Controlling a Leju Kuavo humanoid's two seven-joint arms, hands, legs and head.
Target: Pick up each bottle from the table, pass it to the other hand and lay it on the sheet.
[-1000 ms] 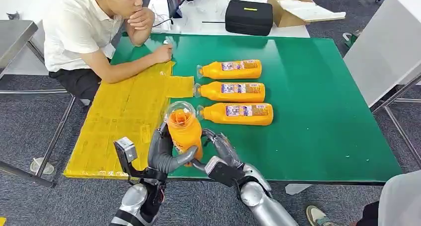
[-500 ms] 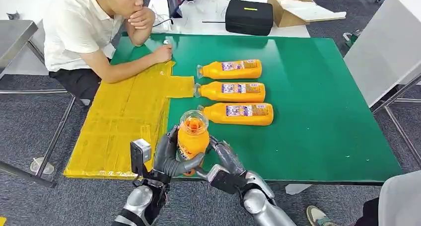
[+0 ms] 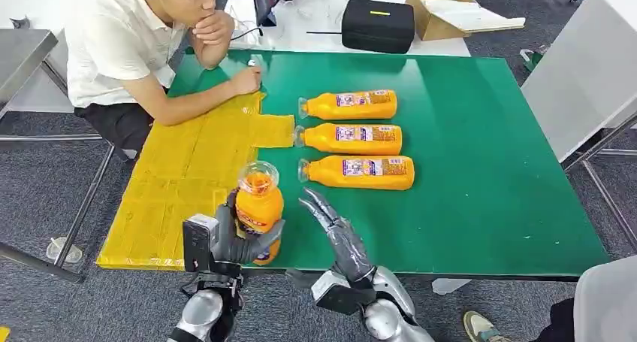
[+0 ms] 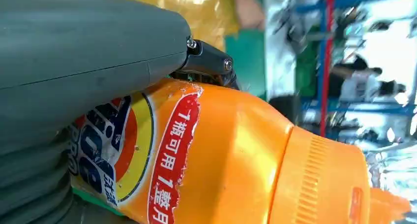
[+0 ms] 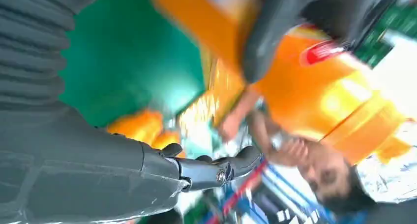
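Bottle (image 3: pixel 259 207), orange and upright, sits in our left hand (image 3: pixel 229 240) above the table's (image 3: pixel 481 207) near edge, just right of the yellow sheet (image 3: pixel 188 177), ready to be laid there. Our right hand (image 3: pixel 334 229) is spread wide, holding nothing. Three more bottles (image 3: pixel 353 139) lie in a row mid-table, caps pointing left. A person (image 3: pixel 128 49) leans at the far-left corner.

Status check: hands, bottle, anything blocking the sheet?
Left hand grips bottle upright. Right hand open beside it. Person's forearm rests on sheet far end.
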